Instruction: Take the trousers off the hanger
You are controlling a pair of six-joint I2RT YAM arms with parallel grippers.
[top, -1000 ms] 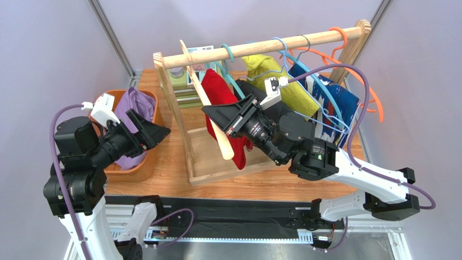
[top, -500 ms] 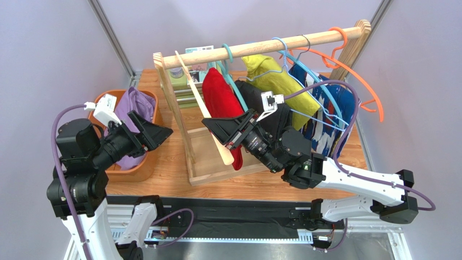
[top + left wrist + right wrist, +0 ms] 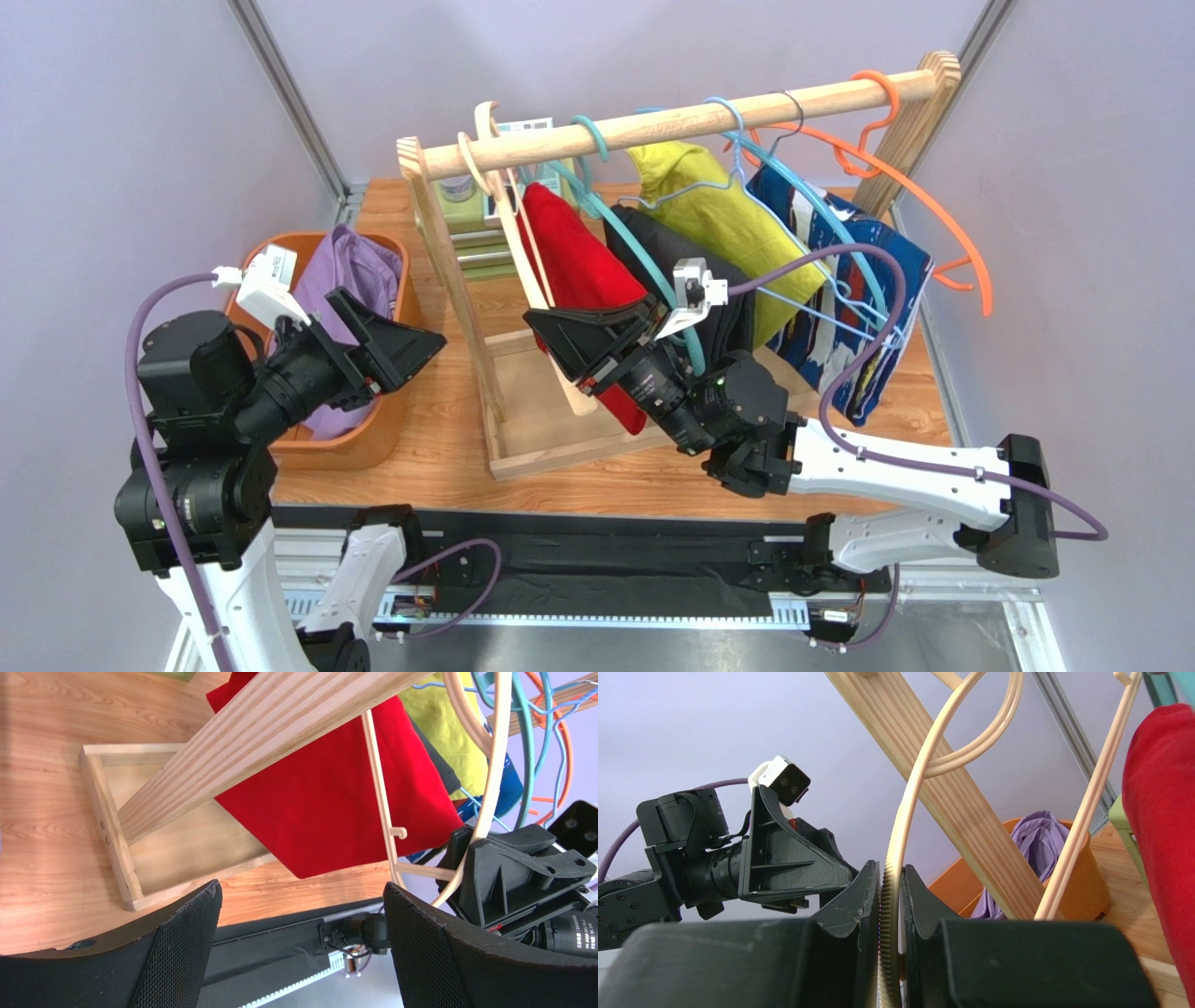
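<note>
Lowered since a second ago, the hanger (image 3: 907, 808), bare and pinched in the closed right gripper (image 3: 891, 876), hangs hook-up at the rail (image 3: 701, 119), long axis slanting down toward that gripper, while the trousers (image 3: 348, 273) lie in the basket (image 3: 344, 451), nearer the open, empty left gripper (image 3: 410, 347).

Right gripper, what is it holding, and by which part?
The right gripper clamps the cream wooden coat hanger on one curved shoulder arm, below its hook.

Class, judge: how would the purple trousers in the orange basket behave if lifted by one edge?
Probably floppy: the trousers lie crumpled in folds in the basket. Likely light, since the cloth looks thin. Should drape, not roll.
</note>
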